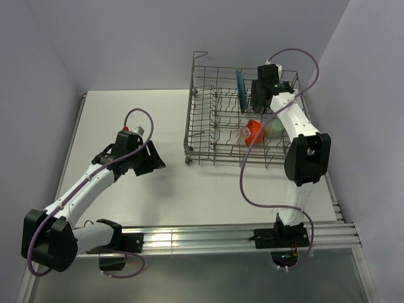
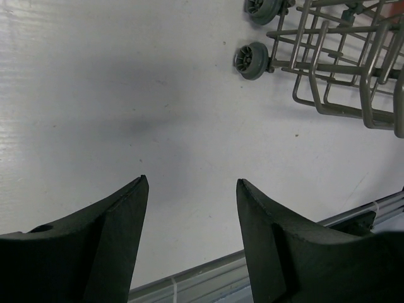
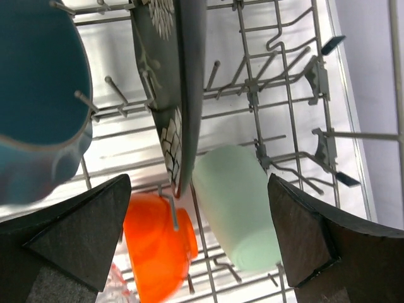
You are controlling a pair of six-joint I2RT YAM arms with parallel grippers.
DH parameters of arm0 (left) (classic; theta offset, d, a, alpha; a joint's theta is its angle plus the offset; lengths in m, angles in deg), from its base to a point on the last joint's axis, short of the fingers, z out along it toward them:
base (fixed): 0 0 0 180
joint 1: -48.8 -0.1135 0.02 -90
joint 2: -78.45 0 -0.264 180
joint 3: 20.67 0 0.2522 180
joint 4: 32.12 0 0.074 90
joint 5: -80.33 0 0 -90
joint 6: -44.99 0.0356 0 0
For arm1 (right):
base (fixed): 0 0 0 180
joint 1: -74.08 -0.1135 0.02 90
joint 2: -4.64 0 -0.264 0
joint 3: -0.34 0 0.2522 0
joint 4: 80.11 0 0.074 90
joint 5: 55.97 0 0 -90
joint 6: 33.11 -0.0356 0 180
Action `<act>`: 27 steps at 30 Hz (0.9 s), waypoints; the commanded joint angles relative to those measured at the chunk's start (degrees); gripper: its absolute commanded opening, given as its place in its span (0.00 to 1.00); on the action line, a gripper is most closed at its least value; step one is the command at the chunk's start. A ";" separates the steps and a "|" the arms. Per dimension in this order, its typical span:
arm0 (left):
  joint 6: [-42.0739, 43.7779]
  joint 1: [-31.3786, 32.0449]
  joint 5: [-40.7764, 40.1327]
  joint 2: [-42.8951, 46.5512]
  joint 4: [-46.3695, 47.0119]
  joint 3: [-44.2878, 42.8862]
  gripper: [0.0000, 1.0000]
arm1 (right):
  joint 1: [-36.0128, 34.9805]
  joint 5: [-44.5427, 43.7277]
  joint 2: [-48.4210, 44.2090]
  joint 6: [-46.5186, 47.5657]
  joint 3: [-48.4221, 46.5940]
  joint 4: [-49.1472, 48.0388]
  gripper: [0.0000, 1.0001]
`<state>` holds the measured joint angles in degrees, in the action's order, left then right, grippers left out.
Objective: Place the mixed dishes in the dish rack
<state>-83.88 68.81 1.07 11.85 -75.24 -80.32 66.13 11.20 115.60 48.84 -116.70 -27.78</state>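
Hovering over the tabletop (image 2: 95, 95), the left pincer (image 2: 189, 183) stands apart, holding nothing. Beyond, the dish rack (image 1: 188, 136) carries the orange-red bowl (image 3: 154, 246), pale green cup (image 3: 237, 208), black square plate (image 3: 183, 76) and teal plate (image 3: 41, 95): judged rigid, slick, breakable, best gripped by rims. The right pincer (image 3: 199, 180) gapes above them, with tines crowding close.

White table (image 1: 158, 120) carries the grey wire dish rack (image 1: 218, 159), far right

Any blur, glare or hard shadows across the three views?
Top external: even light, faint soft shadow by the left tool on the table. Left wrist: one diffuse dark patch, dish rack wires sharp. Right wrist: teal plate blurred close to the lens, table washed out bright beneath the wires, pale green cup sharper.
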 commanded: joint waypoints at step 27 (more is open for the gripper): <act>-14.99 3.98 16.85 9.39 17.05 8.62 0.84 | -4.27 15.27 -41.41 -10.05 40.79 -12.99 1.00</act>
<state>-95.81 72.52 12.70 20.61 -64.80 -72.78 62.09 23.16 78.81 41.39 -77.89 -37.60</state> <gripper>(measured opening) 0.842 0.994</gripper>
